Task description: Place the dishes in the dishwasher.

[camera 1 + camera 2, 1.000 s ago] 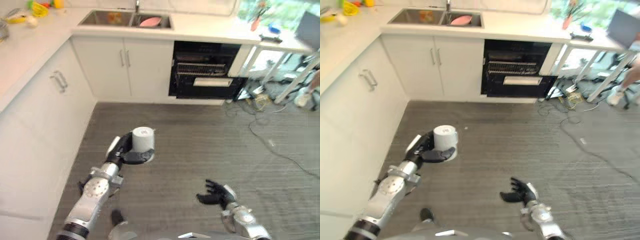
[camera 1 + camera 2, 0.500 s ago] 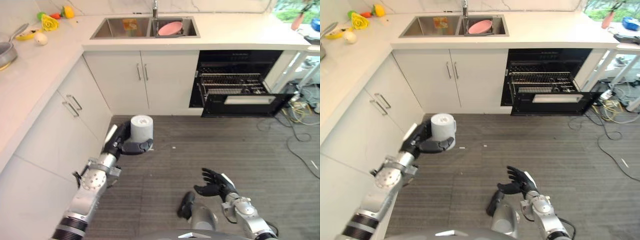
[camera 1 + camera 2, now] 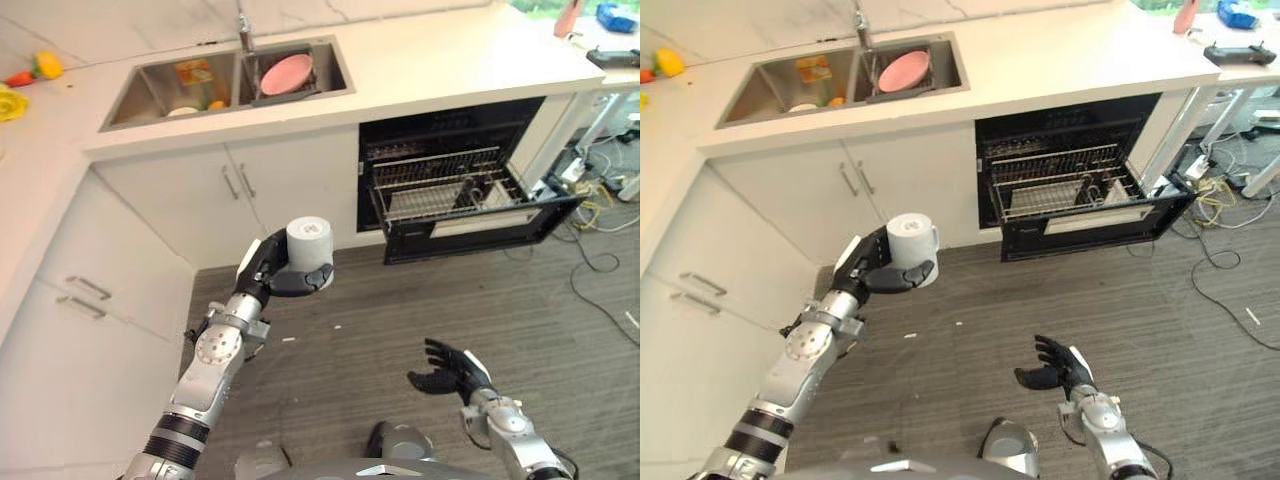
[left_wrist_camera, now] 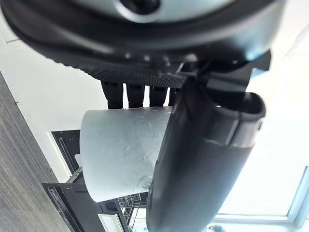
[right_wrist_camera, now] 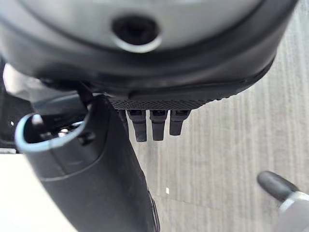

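White cup (image 3: 309, 244) raised in left robot hand (image 3: 272, 272); dishwasher (image 3: 465, 190) nearer

The dishwasher (image 3: 465, 190) stands open, its door (image 3: 490, 222) down and rack (image 3: 445, 190) pulled out with a few dishes inside; bare floor (image 3: 400, 310) lies between it and the hands.

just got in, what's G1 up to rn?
It's carrying a white mug in its left hand, fingers and thumb curled round it, held up in front of the white cabinets. The dishwasher stands open ahead to the right, its rack pulled out, with a few items that I can't identify in it. The mug isn't in there yet. The right hand hangs low over the floor, open and holding nothing. A pink plate sits in the sink.
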Tool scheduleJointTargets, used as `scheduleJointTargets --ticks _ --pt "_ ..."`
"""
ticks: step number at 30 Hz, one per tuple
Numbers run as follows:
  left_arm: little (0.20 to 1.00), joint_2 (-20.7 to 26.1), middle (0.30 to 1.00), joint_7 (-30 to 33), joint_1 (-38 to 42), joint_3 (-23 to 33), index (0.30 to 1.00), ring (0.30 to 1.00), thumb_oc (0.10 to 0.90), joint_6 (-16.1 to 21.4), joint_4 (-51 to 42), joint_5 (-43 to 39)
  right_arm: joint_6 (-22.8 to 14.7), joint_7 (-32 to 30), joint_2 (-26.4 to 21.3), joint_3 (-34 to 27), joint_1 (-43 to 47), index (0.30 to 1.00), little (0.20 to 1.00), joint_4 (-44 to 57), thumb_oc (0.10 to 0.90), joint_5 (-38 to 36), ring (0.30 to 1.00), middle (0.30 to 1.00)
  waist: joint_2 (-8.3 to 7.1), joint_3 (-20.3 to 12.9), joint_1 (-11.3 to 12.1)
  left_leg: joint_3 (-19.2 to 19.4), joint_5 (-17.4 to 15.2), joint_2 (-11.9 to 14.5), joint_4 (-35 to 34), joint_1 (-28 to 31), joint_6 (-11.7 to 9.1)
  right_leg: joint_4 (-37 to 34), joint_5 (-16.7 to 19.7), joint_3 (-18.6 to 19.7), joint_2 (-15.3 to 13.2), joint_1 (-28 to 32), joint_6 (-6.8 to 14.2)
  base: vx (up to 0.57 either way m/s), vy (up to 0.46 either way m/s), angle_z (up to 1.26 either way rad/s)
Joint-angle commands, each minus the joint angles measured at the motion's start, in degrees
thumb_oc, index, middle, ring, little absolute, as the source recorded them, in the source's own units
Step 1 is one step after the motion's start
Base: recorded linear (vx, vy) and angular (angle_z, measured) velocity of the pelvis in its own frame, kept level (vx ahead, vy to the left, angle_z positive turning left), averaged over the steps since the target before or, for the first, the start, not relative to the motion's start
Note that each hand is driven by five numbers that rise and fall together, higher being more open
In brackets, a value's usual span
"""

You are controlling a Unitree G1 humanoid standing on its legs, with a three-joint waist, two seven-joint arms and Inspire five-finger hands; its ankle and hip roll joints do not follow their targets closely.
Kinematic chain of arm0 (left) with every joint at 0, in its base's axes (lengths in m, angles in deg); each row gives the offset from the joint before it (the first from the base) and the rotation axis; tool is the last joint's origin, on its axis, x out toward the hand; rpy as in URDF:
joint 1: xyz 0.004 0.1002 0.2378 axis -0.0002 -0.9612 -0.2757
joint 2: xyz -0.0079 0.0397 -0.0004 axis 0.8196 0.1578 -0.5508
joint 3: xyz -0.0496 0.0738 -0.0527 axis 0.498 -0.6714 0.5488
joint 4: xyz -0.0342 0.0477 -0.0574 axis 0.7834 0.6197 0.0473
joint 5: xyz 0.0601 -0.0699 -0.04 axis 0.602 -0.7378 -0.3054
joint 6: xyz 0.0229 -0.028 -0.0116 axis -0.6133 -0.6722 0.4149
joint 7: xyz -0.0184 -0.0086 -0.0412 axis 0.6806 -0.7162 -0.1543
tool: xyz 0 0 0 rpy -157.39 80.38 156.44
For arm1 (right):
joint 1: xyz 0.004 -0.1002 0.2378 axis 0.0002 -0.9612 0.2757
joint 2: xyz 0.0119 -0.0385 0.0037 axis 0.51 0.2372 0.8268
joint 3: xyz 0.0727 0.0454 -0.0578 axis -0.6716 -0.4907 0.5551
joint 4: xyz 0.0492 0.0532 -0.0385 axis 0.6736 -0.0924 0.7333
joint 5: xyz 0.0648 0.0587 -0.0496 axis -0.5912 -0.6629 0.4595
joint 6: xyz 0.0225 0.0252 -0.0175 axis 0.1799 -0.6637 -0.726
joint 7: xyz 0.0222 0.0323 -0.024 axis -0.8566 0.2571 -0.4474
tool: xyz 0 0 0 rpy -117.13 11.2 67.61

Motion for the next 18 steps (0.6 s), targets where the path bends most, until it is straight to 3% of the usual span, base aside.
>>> scheduleJointTargets --ticks 1,2,3,4,6,8,9,10,11,12,13,14,15,17,18 --pt "0.3 1.89 0.3 0.94 3.45 2.18 0.3 0.3 0.4 5.17 -6.95 -0.18 -4.17 0.11 -3.08 0.78 3.11 0.9 0.9 6.15 0.8 -0.48 0.9 0.9 2.9 -2.65 1.34 -0.32 -3.57 -1.17 -30.82 9.13 3.96 -9.61 0.37 -8.86 3.68 0.83 6.38 0.5 0.181 -0.61" --pt "0.3 2.15 0.3 1.09 1.83 2.99 0.3 0.3 0.4 5.08 -6.97 -0.34 -4.32 0.3 -2.52 1.94 3.57 0.9 0.9 5.77 0.8 -0.15 0.9 0.9 2.58 -2.87 3.1 -5.2 -1.23 1.27 -40.36 6.78 4.96 -10.47 -1.44 -5.55 3.6 2.88 6.8 0.48 0.159 -0.7" --pt "0.3 2.19 0.3 1.09 1.76 3.02 0.3 0.3 0.4 5.06 -7.02 -0.33 -4.37 0.29 -2.47 2.0 3.6 0.9 0.9 5.7 0.8 -0.14 0.9 0.9 2.45 -2.92 3.15 -5.06 -0.76 1.12 -40.97 7.0 4.93 -10.48 -1.4 -5.48 3.54 2.79 6.73 0.66 0.164 -1.18" --pt "0.3 2.57 0.3 1.46 0.93 3.23 0.3 0.3 0.4 5.54 -7.01 -0.46 -4.58 0.24 -1.92 2.59 3.84 0.9 0.9 5.31 0.8 0.13 0.9 0.9 2.68 -2.38 3.77 -10.19 4.96 4.75 -47.3 5.78 3.59 -9.62 -2.36 -1.96 3.24 4.64 7.39 0.32 0.068 -1.15" --pt "0.3 2.79 0.3 1.56 0.62 3.52 0.3 0.3 0.4 5.6 -7.1 -0.24 -4.62 0.17 -1.84 2.3 3.88 0.9 0.9 5.06 0.8 0.08 0.9 0.9 2.82 -2.16 3.59 -9.38 7.17 5.73 -49.16 5.86 2.92 -9.43 -2.92 -1.15 3.03 5.85 7.9 0.43 0.091 -0.9" --pt "0.3 2.95 0.3 1.3 -0.39 4.54 0.3 0.3 0.4 5.5 -7.64 -0.22 -4.73 0.84 -1.91 2.32 3.82 0.9 0.9 5.15 0.8 0.52 0.9 0.9 4.38 -2.78 3.75 -8.86 5.61 5.09 -51.39 8.46 3.11 -7.65 -4.93 0.96 2.92 6.85 9.16 0.51 0.198 -0.62" --pt "0.3 2.77 0.3 1.14 -0.42 4.4 0.3 0.3 0.4 5.47 -7.55 -0.4 -4.46 1.08 -2.03 2.18 3.52 0.9 0.9 5.15 0.8 1.06 0.9 0.9 4.75 -3.41 3.91 -8.7 4.76 3.25 -51.78 9.19 3.51 -5.58 -5.09 1.2 1.37 7.56 9.86 0.59 0.393 -0.98" --pt "0.3 3.12 0.3 0.67 -0.01 4.06 0.3 0.3 0.4 5.3 -7.74 0.33 -4.1 1.37 -1.63 1.72 3.4 0.9 0.9 5.19 0.8 2.17 0.9 0.9 5.16 -3.38 3.82 -8.52 2.48 -0.48 -51.92 10.73 5.39 2.08 -4.87 1.5 -2.39 6.87 10.51 0.44 0.331 -0.83" --pt "0.3 3.12 0.3 0.66 0.02 4.05 0.3 0.3 0.4 5.29 -7.74 0.34 -4.07 1.38 -1.6 1.68 3.4 0.9 0.9 5.22 0.8 2.22 0.9 0.9 4.95 -3.33 3.92 -8.34 2.33 -0.87 -51.99 10.86 5.64 2.95 -5.2 1.71 -3.02 6.53 10.79 0.38 0.339 -0.49" --pt "0.3 3.47 0.3 0.38 0.36 4.03 0.3 0.3 0.4 5.13 -7.75 0.55 -3.91 1.46 -1.11 1.56 3.45 0.9 0.9 5.36 0.8 2.55 0.9 0.9 4.81 -3.13 3.78 -7.25 0.67 -2.69 -52.3 12.1 7.37 7.96 -3.8 1.97 -5.72 4.98 11.77 0.24 0.226 -0.25" --pt "0.3 3.84 0.3 0.41 0.47 3.9 0.3 0.3 0.4 5.13 -7.7 0.9 -3.81 1.45 -0.7 1.54 3.75 0.9 0.9 5.69 0.8 3.07 0.9 0.9 4.88 -2.96 3.33 -6.41 -0.9 -4.64 -52.92 13.85 9.35 13.09 -0.2 2.0 -8.41 3.25 13.12 0.45 0.41 -0.28" --pt "0.3 4.6 0.3 0.89 1.02 3.58 0.3 0.3 0.4 5.23 -7.59 1.36 -3.79 1.64 -0.2 2.05 4.57 0.9 0.9 6.15 0.8 3.31 0.9 0.9 4.28 -1.73 2.57 -5.92 -2.68 -8.08 -53.25 15.46 12.92 23.37 5.66 5.42 -12.39 -2.37 15.24 0.43 0.386 -0.21" --pt "0.3 4.85 0.3 0.91 1.22 3.75 0.3 0.3 0.4 5.14 -7.61 1.48 -3.73 1.46 0.11 2.01 5.03 0.9 0.9 6.6 0.8 3.77 0.9 0.9 4.49 -1.43 2.48 -4.77 -3.64 -8.92 -54.11 16.84 14.12 27.85 6.99 5.71 -13.62 -5.07 16.1 0.3 0.298 -0.25" --pt "0.3 4.98 0.3 0.98 1.07 3.93 0.3 0.3 0.4 5.12 -7.81 1.42 -3.74 1.29 0.31 1.98 5.34 0.9 0.9 7.07 0.8 4.1 0.9 0.9 4.68 -1.23 2.73 -3.69 -4.31 -9.87 -55.32 18.13 15.02 30.52 7.47 5.46 -15.08 -7.45 16.65 0.22 0.12 -0.5" --pt "0.3 5.04 0.3 0.99 1.02 4.46 0.3 0.3 0.4 5.39 -8.3 1.15 -3.74 1.31 0.24 1.78 5.42 0.9 0.9 8.62 0.8 3.98 0.9 0.9 5.2 -1.72 2.56 -3.08 -4.41 -10.23 -57.36 19.19 14.56 25.07 5.75 2.07 -14.99 -7.91 15.97 0.25 0.068 -0.52"
